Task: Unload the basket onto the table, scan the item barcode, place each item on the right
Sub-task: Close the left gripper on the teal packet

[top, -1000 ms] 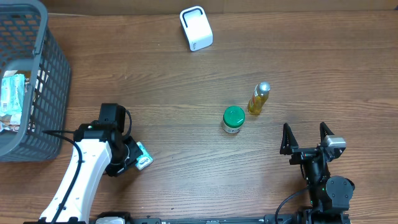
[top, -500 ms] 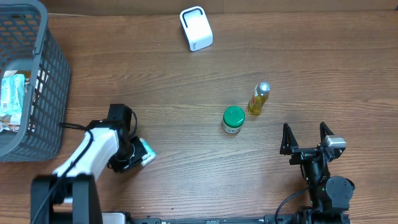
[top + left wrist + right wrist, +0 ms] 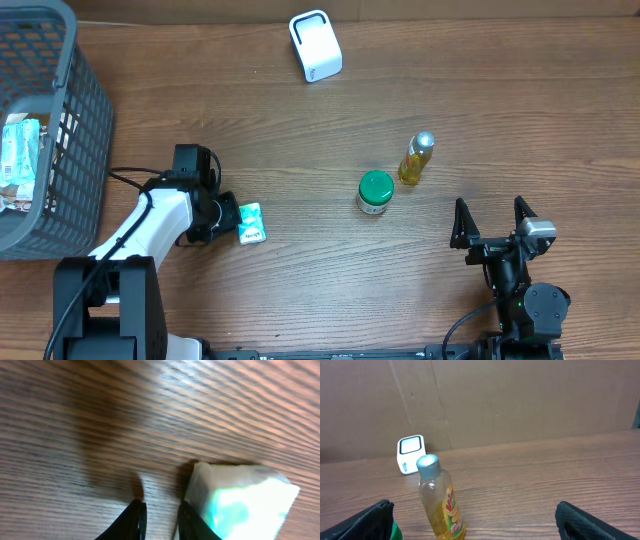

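left side: left gripper (image 3: 226, 217) low over the table (image 3: 300, 130), aimed almost straight down, just beside the small white-and-teal packet (image 3: 251, 223). in the wrist view, fingertips (image 3: 136, 519) parted by a narrow gap, bare wood showing between them, nothing clamped. packet flat on the wood, up against the outer side of one fingertip. cannot tell whether touching or barely apart, as the wrist view is blurred.

packet position: left-centre of the table, well apart from the white scanner (image 3: 315, 46) standing near the far edge. open wood all along the line between the two.

grey basket (image 3: 75, 130) at the far-left corner, cut off by the frame edge, more packets inside. right wall near the left arm, so tight on that side.

centre-right: green-lidded jar (image 3: 375, 192) upright. yellow bottle (image 3: 417, 159) with silver cap upright just beside it, not touching. broad strip of open wood between packet and jar.

right side: right gripper (image 3: 489, 210) near the front edge, jaws spread wide, empty, facing the bottle. bottle and jar near but apart from its fingertips. free wood to its right, out to the table edge.
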Controlling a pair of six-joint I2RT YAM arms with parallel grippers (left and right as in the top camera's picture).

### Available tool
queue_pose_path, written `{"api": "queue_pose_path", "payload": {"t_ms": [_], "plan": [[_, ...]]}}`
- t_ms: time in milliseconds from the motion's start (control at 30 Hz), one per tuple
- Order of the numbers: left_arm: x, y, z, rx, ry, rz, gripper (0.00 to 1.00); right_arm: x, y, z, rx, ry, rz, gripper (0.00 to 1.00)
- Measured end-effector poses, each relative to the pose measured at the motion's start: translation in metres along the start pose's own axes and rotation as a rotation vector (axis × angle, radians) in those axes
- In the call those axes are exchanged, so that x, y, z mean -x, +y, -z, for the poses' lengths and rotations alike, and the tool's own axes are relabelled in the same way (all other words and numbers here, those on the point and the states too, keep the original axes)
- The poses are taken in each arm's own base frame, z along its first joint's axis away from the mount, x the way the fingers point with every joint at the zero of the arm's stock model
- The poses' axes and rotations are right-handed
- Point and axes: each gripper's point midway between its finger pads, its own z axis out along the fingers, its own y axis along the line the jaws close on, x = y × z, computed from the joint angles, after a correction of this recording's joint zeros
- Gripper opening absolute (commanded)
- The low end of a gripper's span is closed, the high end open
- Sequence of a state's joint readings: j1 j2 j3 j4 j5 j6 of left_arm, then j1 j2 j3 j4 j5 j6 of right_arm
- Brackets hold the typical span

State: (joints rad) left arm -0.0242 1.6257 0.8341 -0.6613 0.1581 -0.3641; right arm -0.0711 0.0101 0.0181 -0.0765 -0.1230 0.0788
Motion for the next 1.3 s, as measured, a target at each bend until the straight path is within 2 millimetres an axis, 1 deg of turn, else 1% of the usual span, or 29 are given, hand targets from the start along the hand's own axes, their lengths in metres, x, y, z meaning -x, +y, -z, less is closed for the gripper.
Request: {"api": "queue_pose_path", "payload": {"t_ms": [100,200,300,367,433,467,567,667,767,833,900,1067,1233,1300], "plan": [[-0.002,-0.003,0.009,0.002,0.035,-0.008,0.25,0.0,0.0,0.0,0.0,0.0,0.001,1.0],[-0.003,-0.001,0.026,0.039,0.074,-0.016,0.25,0.0,0.0,0.0,0.0,0.0,0.0,1.0],[0.008,-0.007,0.047,0.046,0.069,-0.03,0.27,0.0,0.0,0.0,0.0,0.0,0.0,1.0],[0.016,-0.014,0.058,0.029,0.053,-0.045,0.3,0.0,0.0,0.0,-0.001,0.0,0.001,1.0],[0.018,-0.02,0.062,0.005,0.053,-0.054,0.3,0.0,0.0,0.0,0.0,0.0,0.0,1.0],[0.015,-0.021,0.062,-0.006,0.065,-0.059,0.3,0.0,0.0,0.0,0.0,0.0,0.001,1.0],[0.01,-0.022,0.06,-0.017,0.089,-0.063,0.3,0.0,0.0,0.0,0.0,0.0,0.001,1.0],[0.0,-0.021,0.049,-0.034,0.123,-0.059,0.25,0.0,0.0,0.0,0.0,0.001,0.0,1.0],[-0.017,-0.018,0.034,-0.042,0.179,-0.05,0.25,0.0,0.0,0.0,0.0,0.0,0.001,1.0],[-0.025,-0.014,0.025,-0.043,0.199,-0.045,0.26,0.0,0.0,0.0,0.0,0.0,0.0,1.0],[-0.03,-0.013,0.017,-0.052,0.199,-0.045,0.27,0.0,0.0,0.0,0.0,0.0,0.0,1.0],[-0.029,-0.014,0.006,-0.08,0.172,-0.051,0.27,0.0,0.0,0.0,0.0,0.0,0.0,1.0],[-0.027,-0.018,0.006,-0.103,0.166,-0.053,0.27,0.0,0.0,0.0,0.0,0.001,0.0,1.0],[-0.026,-0.019,0.005,-0.105,0.162,-0.054,0.24,0.0,0.0,0.0,0.0,0.0,0.0,1.0]]}}
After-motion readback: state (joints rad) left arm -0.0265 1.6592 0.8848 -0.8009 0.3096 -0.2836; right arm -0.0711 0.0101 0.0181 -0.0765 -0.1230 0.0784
